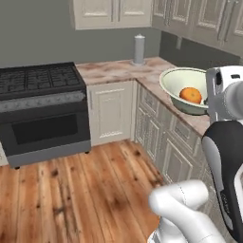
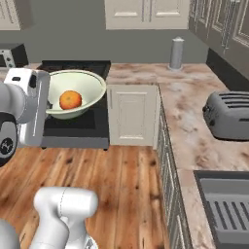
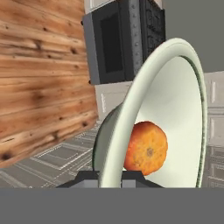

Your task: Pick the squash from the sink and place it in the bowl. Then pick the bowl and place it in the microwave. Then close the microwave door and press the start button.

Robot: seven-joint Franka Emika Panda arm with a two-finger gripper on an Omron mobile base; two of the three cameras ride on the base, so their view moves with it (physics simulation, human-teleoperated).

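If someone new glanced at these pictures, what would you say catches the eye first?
The orange squash sitting inside the pale bowl, which the claw holds up by its rim above the wooden floor. Beyond it stands the black stove, and a grey toaster sits on the counter.

The bowl (image 1: 181, 80) looks like smooth glazed ceramic, pale inside with a soft shine, and duller grey-green on the outside. The squash (image 1: 191, 95) has a matt orange skin, a little rough and speckled in the hand view. The floor (image 1: 80, 194) is wood in warm brown planks, with clear grain and dark knots. The bench (image 2: 187, 107) looks like polished stone, mottled pink and beige. The toaster (image 2: 227, 115) seems to be brushed grey metal. The stove (image 1: 42, 111) is dark and matt, with a grey metal band. The cabinet doors (image 2: 132, 114) are cream, painted and matt.
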